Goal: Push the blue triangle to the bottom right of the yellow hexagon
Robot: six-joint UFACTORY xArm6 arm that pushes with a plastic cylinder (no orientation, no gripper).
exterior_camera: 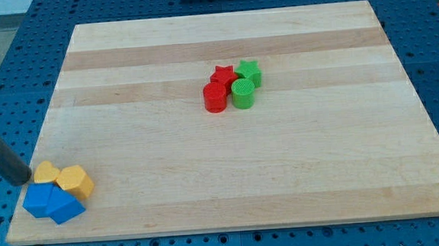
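A pale wooden board (231, 191) with lengthwise grain bands is being shown lying on a blue perforated table surface (437, 64). The straight dark rod is being seen entering from the view's left edge, and my tip (24, 181) is being held at the board's left margin, just to the view's left of a yellow heart-shaped block (47, 173); whether contact is being made cannot be told. No hand is being carried by the arm, so nothing is being opened, closed or held. Just beside that block, to the view's right, the yellow hexagon (76, 181) is being pressed against it. Directly below these two, near the board's bottom left corner, two blue blocks are being shown packed together: a blue cube-like block (37, 201) at the view's left and the blue triangle (66, 208) at the view's right, the latter sitting just below the yellow hexagon and touching it. Well apart, near the board's centre, four blocks are being shown clustered in contact: a red star (223, 75), a green star (248, 72), a red cylinder (215, 97) and a green cylinder (243, 93).
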